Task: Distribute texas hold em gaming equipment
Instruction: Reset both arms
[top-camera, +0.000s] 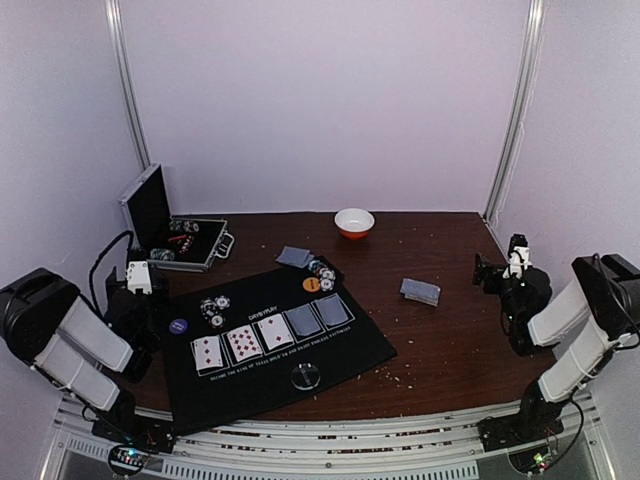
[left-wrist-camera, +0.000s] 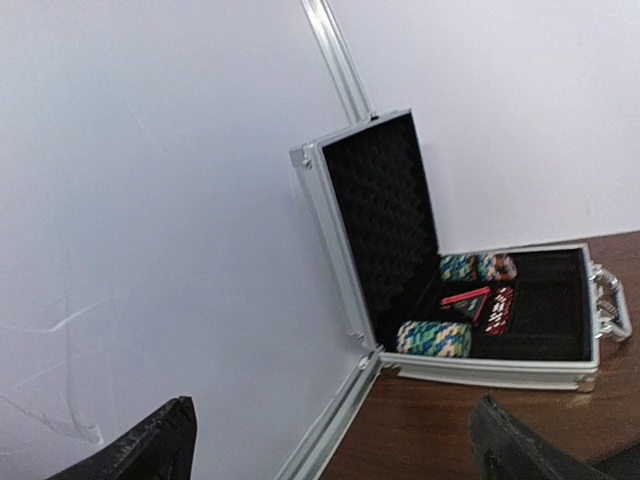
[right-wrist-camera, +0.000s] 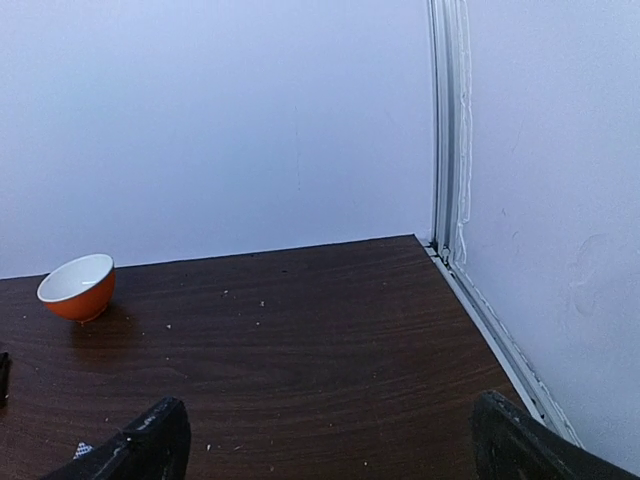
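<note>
A black five-box mat (top-camera: 275, 350) lies at the near middle of the table. Three face-up red-pip cards (top-camera: 243, 343) and two grey-blue face-down cards (top-camera: 317, 316) fill its boxes. A purple disc (top-camera: 178, 326), an orange disc (top-camera: 311, 284) and a clear disc (top-camera: 305, 377) lie on it, with striped chips (top-camera: 213, 309) at its left and more chips (top-camera: 322, 271) at its far edge. A card deck (top-camera: 420, 291) lies to the right of the mat. My left gripper (top-camera: 138, 272) (left-wrist-camera: 330, 450) is open and empty near the case. My right gripper (top-camera: 505, 262) (right-wrist-camera: 330, 450) is open and empty above bare table.
An open aluminium case (top-camera: 175, 238) (left-wrist-camera: 380, 220) at the back left holds chip rolls (left-wrist-camera: 433, 338). A white bowl with an orange base (top-camera: 354, 222) (right-wrist-camera: 78, 287) stands at the back middle. A small pile of grey-blue cards (top-camera: 295, 257) lies behind the mat. Walls close in on three sides.
</note>
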